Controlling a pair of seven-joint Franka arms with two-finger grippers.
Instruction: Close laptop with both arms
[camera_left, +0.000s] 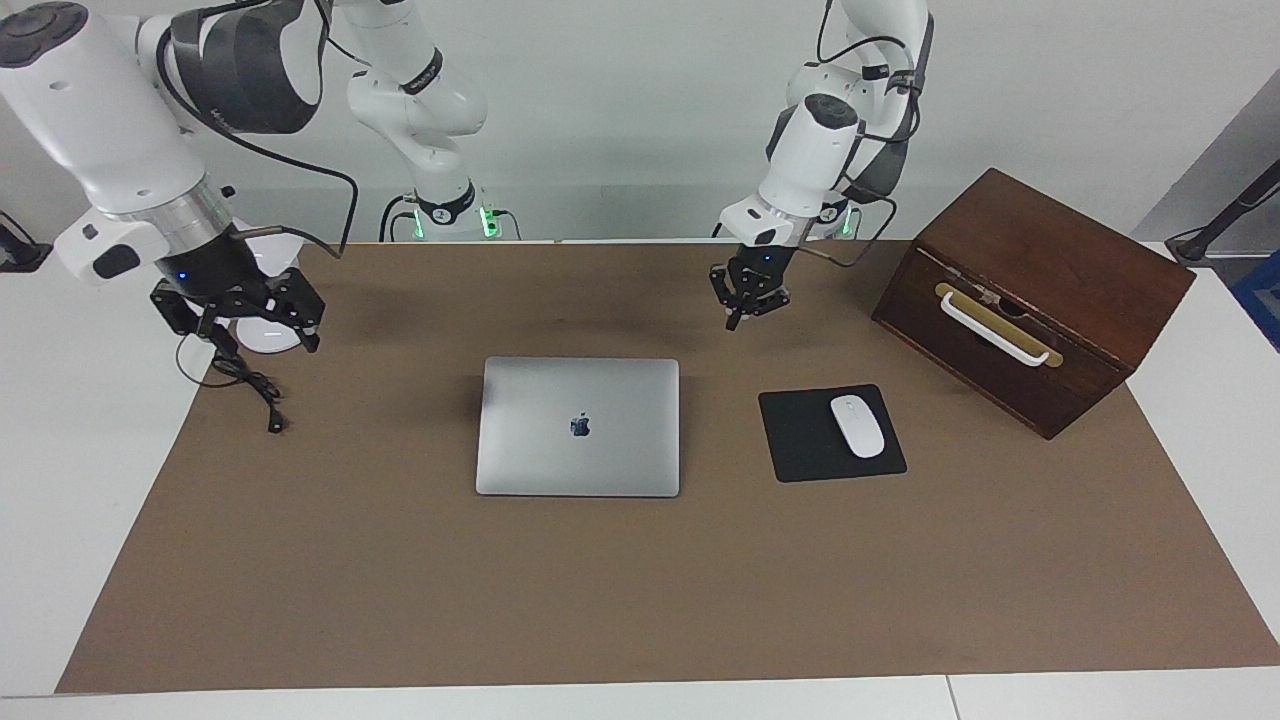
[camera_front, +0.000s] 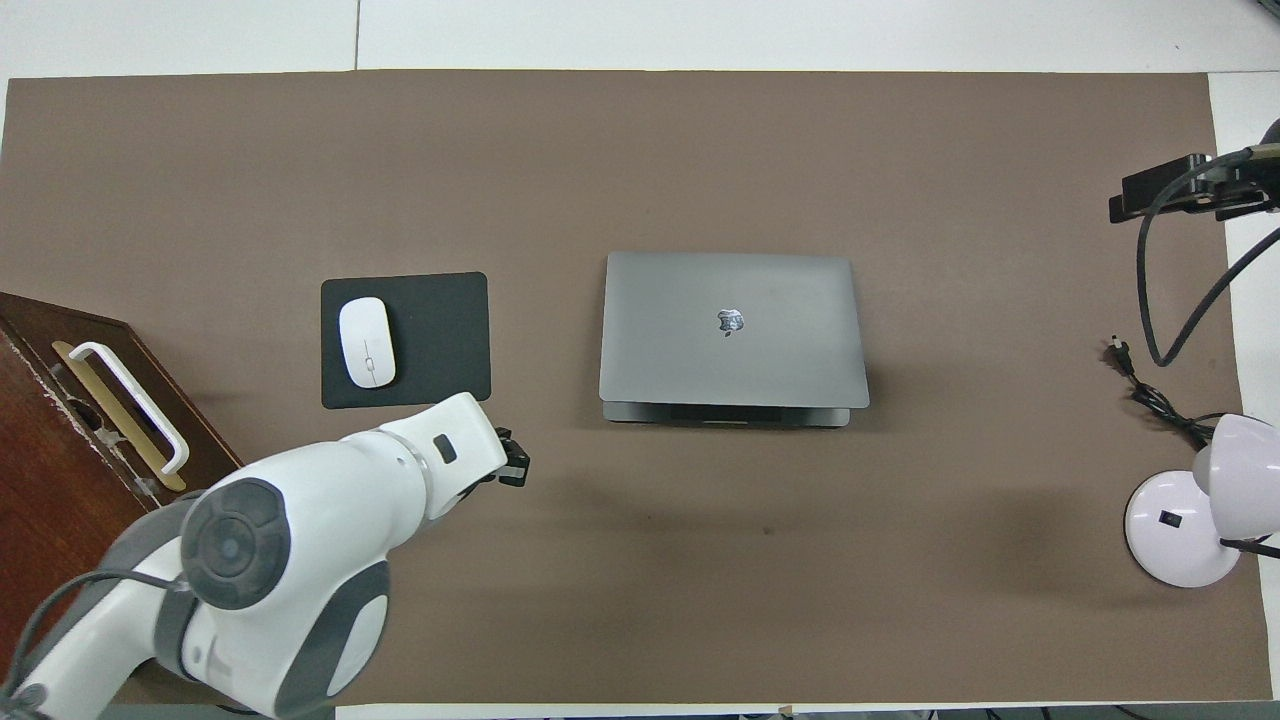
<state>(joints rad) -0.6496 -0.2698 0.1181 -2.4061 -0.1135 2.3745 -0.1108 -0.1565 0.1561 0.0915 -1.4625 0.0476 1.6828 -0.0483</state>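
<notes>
The silver-grey laptop (camera_left: 578, 427) lies in the middle of the brown mat with its lid slightly open and the apple logo facing up; it also shows in the overhead view (camera_front: 733, 327). My left gripper (camera_left: 750, 300) hangs in the air over bare mat, off the laptop's corner toward the left arm's end, touching nothing. In the overhead view only its tip (camera_front: 512, 463) shows past the wrist. My right gripper (camera_left: 238, 318) is open and empty, up in the air over the mat's edge at the right arm's end, and shows at the overhead view's edge (camera_front: 1188, 190).
A black mouse pad (camera_left: 800, 440) with a white mouse (camera_left: 858, 426) lies beside the laptop toward the left arm's end. A dark wooden box (camera_left: 1035, 295) with a white handle stands past it. A white desk lamp (camera_front: 1190, 520) and its cable (camera_front: 1150, 395) sit at the right arm's end.
</notes>
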